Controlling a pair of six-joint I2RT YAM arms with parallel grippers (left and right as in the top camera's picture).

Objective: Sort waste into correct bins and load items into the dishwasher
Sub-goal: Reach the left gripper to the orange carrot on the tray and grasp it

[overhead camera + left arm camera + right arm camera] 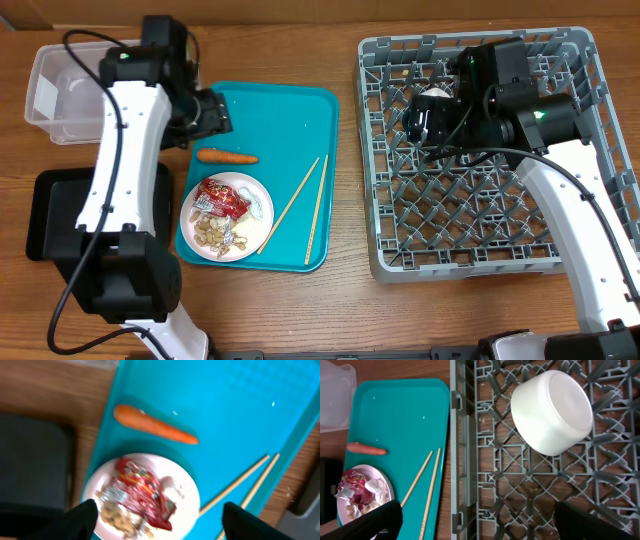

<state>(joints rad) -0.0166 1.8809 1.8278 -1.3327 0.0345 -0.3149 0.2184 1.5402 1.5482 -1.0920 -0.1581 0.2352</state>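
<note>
A white plate (258, 192) on the teal tray holds a red snack wrapper (222, 197), a crumpled white wrapper (243, 236) and peanuts (211, 231). An orange carrot (226, 156) lies above it, and two chopsticks (300, 205) lie to its right. My left gripper (213, 114) is open and empty above the tray; its view shows the carrot (155, 429), the wrapper (142, 492) and the plate (177, 477) below the jaws (160, 527). My right gripper (424, 118) is open and empty over the grey dish rack (372, 150). A white bowl (552, 412) lies upside down in the rack (465, 460), apart from the jaws (480, 525).
The clear tub (60, 90) stands at the far left, with the black tray (50, 210) below it, partly under my left arm. The teal tray (280, 120) lies between the bins and the rack. The tray (400, 425) also shows in the right wrist view.
</note>
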